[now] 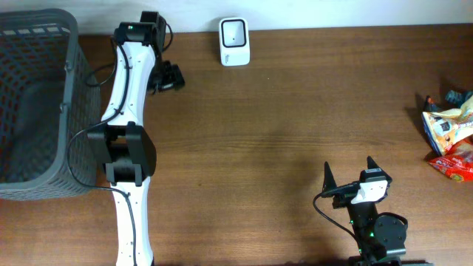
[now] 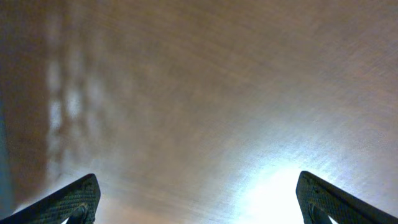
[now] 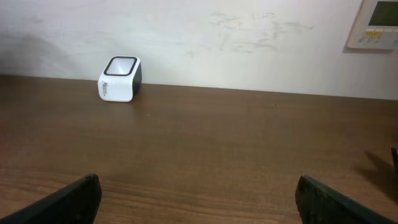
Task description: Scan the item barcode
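1. The left arm [image 1: 126, 81] lies stretched along the left side of the bench [image 1: 295, 111]. Its white links and black joints run from the near edge toward the far edge.
2. The left fingers [image 2: 74, 200] are spread wide. Only their two dark tips show, one at each lower corner of the left wrist view, close above the bench surface.
3. The right arm [image 1: 378, 227] is folded compactly at the near right edge of the bench.
4. The right fingers [image 1: 328, 177] point toward the far edge and are spread wide. Bare bench surface shows between them.
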You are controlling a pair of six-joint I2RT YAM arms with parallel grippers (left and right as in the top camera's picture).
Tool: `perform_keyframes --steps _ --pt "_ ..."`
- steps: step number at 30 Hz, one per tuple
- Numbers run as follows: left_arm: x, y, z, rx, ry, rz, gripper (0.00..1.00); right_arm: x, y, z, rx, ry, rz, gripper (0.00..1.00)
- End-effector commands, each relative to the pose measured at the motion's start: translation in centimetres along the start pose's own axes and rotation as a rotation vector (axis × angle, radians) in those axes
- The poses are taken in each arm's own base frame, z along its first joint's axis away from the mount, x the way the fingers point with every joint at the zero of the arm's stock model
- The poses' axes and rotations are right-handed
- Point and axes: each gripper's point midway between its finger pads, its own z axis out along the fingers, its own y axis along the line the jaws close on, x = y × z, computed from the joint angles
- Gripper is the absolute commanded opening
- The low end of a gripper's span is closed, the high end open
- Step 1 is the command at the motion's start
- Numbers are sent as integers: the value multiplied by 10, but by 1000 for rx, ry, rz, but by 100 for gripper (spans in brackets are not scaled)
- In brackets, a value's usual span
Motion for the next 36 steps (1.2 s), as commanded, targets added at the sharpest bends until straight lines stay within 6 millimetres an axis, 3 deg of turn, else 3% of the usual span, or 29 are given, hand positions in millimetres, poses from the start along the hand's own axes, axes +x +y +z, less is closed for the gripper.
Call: perform_keyframes --steps 1,6,10,13,18,23,27,32,36 --pt "8 21 -5 -98 20 26 99 3 -1 0 8 0 4 98" --pt "6 12 -40 -56 -77 131 99 3 -1 0 8 1 4 99" --pt "27 19 -78 4 -257 249 99 3 -1 0 8 1 4 98" --pt "83 35 -77 25 -351 348 99 3 -1 0 8 0 3 98" --pt "144 67 -60 72 -512 321 99 3 -1 0 8 1 4 98" --pt "199 109 -74 79 -689 267 99 3 -1 0 8 1 4 98" --pt "220 123 -94 133 -854 224 99 3 -1 0 8 1 3 98" --pt "237 132 -86 167 -958 195 99 3 -1 0 8 1 3 98" --pt "226 131 -88 208 -1121 130 99 3 -1 0 8 1 4 98"
